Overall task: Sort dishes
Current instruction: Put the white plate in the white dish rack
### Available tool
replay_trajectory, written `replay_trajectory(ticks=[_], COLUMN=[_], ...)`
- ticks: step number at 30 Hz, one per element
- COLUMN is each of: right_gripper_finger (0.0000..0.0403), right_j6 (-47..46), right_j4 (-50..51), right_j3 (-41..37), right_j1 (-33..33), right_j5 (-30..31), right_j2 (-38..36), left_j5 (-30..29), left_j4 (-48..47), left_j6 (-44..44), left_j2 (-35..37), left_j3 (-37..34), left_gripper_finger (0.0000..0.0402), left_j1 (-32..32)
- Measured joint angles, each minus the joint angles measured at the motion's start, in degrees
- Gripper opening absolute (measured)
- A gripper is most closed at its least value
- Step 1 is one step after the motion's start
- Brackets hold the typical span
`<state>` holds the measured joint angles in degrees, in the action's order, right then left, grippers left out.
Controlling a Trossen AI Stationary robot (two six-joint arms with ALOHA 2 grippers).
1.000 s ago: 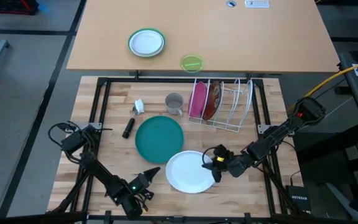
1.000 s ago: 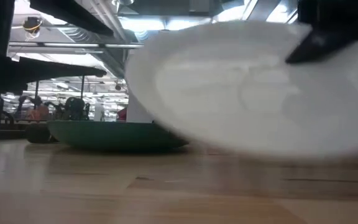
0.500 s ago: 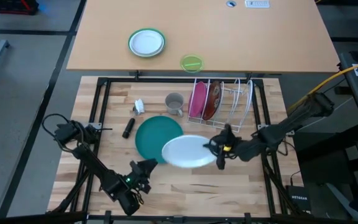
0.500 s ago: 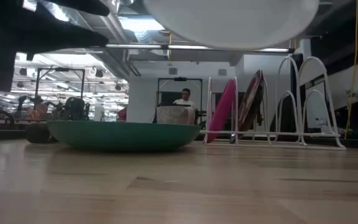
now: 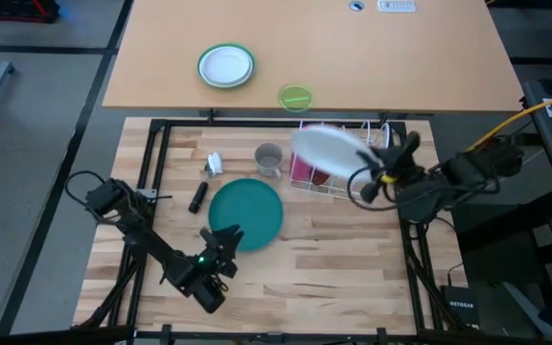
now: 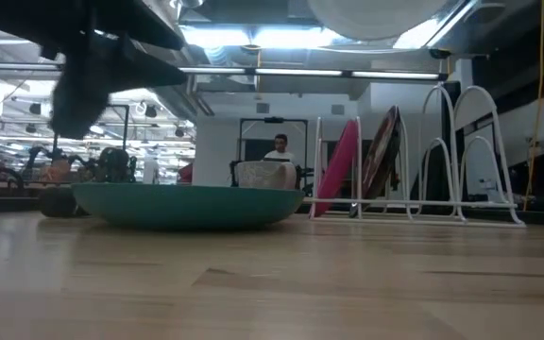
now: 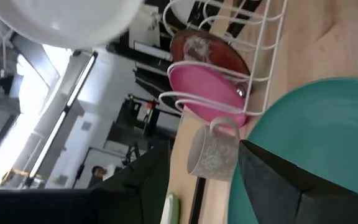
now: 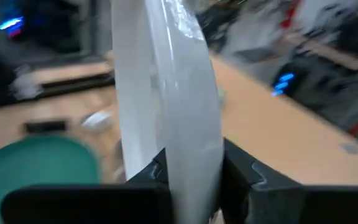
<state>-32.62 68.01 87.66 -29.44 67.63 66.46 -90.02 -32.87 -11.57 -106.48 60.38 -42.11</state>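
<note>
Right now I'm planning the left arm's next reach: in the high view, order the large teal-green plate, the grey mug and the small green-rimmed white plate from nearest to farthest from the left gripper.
From the left gripper, near the table's front:
1. Large teal-green plate, right beside the gripper, mid-table.
2. Grey mug, beyond the plate, left of the white wire rack.
3. Small green-rimmed white plate, on the far tan table.

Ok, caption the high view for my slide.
Right gripper carries the white plate over the rack; teal plate waits on the table.
</note>
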Motion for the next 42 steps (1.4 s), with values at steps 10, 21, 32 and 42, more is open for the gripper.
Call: replay_trajectory(ticks=[10, 21, 32, 42], right_gripper_finger=[0.0066, 0.0066, 0.0065, 0.0065], right_j6=[-0.47, -2.30, -10.99, -11.38], right_j4=[2.19, 8.29, 21.15, 22.01], right_j3=[2.06, 1.93, 1.90, 1.85], right_j1=[11.32, 24.47, 32.61, 37.18], right_j5=[7.72, 4.68, -4.21, -7.56], right_j2=[0.49, 2.46, 11.13, 19.49], left_j5=[0.00, 0.01, 0.01, 0.01], left_j4=[-2.94, -2.85, -8.36, -8.73], left_j6=[-5.01, -6.53, -15.85, -18.47], left_j2=[0.00, 0.00, 0.00, -0.02], left_j3=[0.00, 0.00, 0.02, 0.02], left_gripper_finger=[0.0180, 0.0180, 0.0180, 0.0180], left_j1=[5.85, 10.49, 13.62, 14.45])
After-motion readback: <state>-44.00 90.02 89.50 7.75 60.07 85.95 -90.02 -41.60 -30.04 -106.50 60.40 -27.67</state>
